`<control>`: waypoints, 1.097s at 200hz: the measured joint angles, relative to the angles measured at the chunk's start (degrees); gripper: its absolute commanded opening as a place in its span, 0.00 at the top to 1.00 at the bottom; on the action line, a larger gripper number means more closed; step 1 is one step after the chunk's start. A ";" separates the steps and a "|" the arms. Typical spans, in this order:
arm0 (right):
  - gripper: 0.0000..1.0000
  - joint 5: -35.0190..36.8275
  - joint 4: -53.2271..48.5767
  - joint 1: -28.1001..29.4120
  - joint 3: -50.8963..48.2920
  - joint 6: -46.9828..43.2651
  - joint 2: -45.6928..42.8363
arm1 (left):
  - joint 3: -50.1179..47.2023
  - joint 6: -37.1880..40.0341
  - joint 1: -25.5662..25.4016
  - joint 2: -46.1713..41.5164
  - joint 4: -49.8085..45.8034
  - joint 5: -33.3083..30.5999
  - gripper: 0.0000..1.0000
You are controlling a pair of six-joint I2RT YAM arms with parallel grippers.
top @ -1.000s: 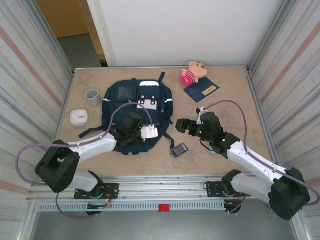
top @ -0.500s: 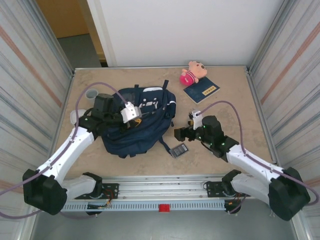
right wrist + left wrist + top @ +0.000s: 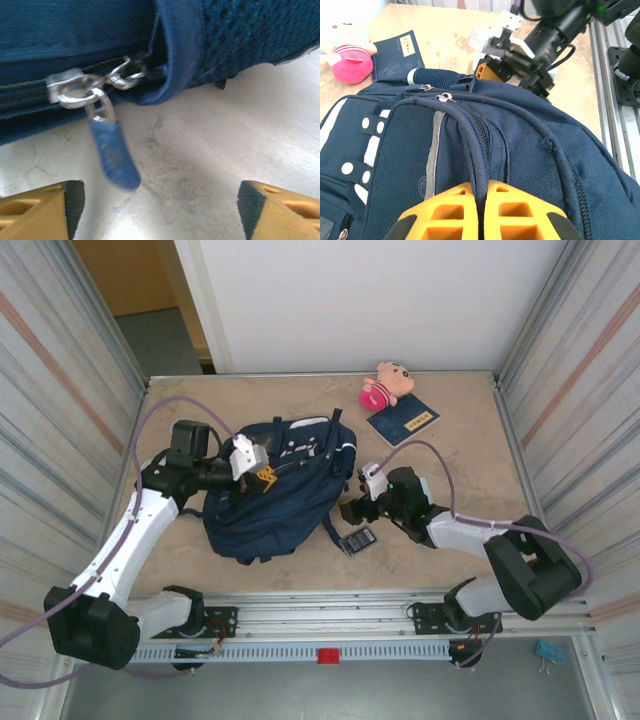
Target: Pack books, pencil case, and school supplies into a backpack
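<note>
On the table seen from above, the backpack (image 3: pixel 280 502) lies bunched up left of centre, closed so far as can be seen, with nothing packed. The left gripper (image 3: pixel 262 476) sits at its upper left edge, and the right gripper (image 3: pixel 352 510) is low at its right side. The small dark calculator (image 3: pixel 358 540) lies just in front of the right gripper. The navy booklet (image 3: pixel 403 423) rests well apart at the far right, beside a pink plush toy (image 3: pixel 385 385).

In the left wrist view, the orange fingers (image 3: pixel 447 210) are pressed together on a dark fold of the backpack's fabric. The fabric rises ahead of them, with two zip sliders near the top seam.

In the right wrist view, the two fingers (image 3: pixel 35 210) stand well apart with nothing between them. A blue zipper pull (image 3: pixel 114 152) hangs from a metal slider (image 3: pixel 75 90) at the bag's lower edge, just ahead and nearer the left finger.

The step in hand appears to be opening the bag. Next, the right gripper probably needs to edge forward and a little left until the pull sits between its pads. It would then pinch the pull and draw it along the zip track while the left hand holds the fabric taut.
</note>
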 measured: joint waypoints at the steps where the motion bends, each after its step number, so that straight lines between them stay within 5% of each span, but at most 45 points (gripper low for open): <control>1: 0.32 -0.22 0.28 -0.02 0.00 0.04 0.15 | 0.00 0.02 0.00 0.00 0.00 0.02 1.00; 56: 0.49 -5.07 5.70 0.04 1.29 -4.72 1.62 | 0.11 1.46 1.05 -0.02 -1.73 0.83 1.00; 88: 0.81 -6.99 6.05 -0.35 2.69 -6.73 1.62 | 0.09 1.49 1.49 -0.28 -1.62 1.18 1.00; 122: 0.97 -8.52 3.82 -0.98 2.97 -8.04 0.63 | -0.02 0.42 1.66 -0.94 -0.07 -0.74 1.00; 219: 1.00 -9.44 -16.52 0.81 9.29 -7.65 -7.56 | -4.81 -16.31 -12.28 -2.19 15.82 -31.65 1.00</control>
